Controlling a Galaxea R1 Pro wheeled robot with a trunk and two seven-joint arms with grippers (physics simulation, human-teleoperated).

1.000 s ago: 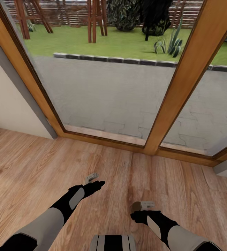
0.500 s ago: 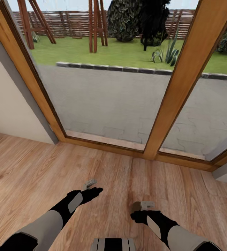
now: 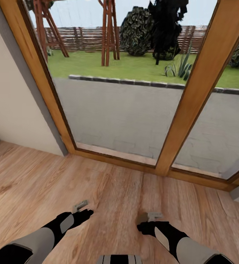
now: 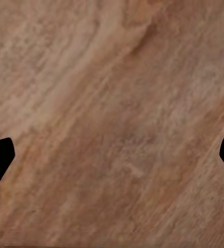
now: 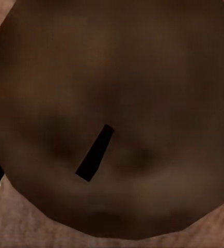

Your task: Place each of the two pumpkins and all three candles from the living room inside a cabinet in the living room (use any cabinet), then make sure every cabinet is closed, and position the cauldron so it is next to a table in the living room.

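Right wrist view: candle end-on, wick facing camera.

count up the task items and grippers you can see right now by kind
candles: 1, a candle held in the right gripper
grippers: 2, the right one and the left gripper, open over the wood floor
pumpkins: 0
cauldrons: 0
cabinets: 0
total: 3
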